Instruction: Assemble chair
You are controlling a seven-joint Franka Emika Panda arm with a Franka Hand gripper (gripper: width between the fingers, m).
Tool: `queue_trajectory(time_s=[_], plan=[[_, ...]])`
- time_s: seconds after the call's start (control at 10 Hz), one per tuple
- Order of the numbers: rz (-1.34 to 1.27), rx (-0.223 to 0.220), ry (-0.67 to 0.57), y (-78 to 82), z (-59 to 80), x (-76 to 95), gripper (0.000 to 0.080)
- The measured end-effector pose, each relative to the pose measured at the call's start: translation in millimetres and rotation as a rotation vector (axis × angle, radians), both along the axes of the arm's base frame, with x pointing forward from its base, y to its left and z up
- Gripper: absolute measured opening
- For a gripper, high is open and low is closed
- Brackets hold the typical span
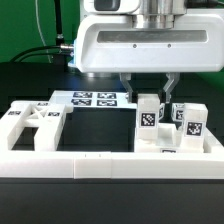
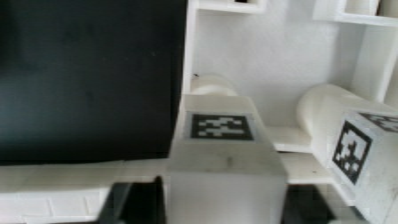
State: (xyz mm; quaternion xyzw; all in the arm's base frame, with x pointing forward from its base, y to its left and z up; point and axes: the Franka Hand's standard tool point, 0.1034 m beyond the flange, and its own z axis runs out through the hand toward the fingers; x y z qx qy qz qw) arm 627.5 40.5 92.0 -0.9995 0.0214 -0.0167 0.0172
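Note:
The chair is in loose white tagged pieces on the black table. One upright block (image 1: 149,116) with a square tag on its face stands at the middle right. My gripper (image 1: 148,98) has come down over it, one finger on each side. In the wrist view the same block (image 2: 222,130) fills the space between the dark fingers (image 2: 146,197), which are close to its sides; my gripper (image 2: 222,197) is still closing on it. A second tagged block (image 1: 190,124) (image 2: 366,148) stands just beside it. A flat slotted panel (image 1: 32,125) lies at the exterior view's left.
The marker board (image 1: 90,98) lies flat behind the black mat. A long white border rail (image 1: 110,160) runs along the front edge. A rounded white piece (image 2: 334,104) sits close behind the block between my fingers. Cables hang at the back left.

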Motion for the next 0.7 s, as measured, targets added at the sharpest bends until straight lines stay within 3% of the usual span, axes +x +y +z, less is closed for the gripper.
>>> queue_trajectory(time_s=[0.4,0.7], plan=[[-0.027,0.001,0.000,0.4,-0.1,0.2,0.0284],[-0.383,0.015,0.016,10.9,-1.1,-2.2,0.0284]])
